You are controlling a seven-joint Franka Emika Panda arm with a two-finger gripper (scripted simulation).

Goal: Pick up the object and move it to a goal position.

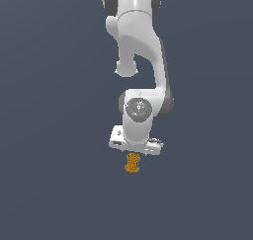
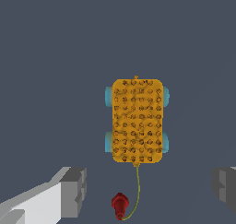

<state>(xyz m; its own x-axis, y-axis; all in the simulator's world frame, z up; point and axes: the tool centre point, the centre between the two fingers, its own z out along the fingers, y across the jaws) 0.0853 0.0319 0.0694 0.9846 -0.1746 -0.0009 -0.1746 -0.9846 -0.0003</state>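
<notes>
Low in the exterior frame's centre lies the block (image 1: 132, 163), flat on the grey floor, just under the gripper (image 1: 134, 152). Wrist view: jaws spread wide, empty, block (image 2: 137, 120) ahead between them, cord and red plug (image 2: 120, 205) trailing — lined up for descent.
</notes>
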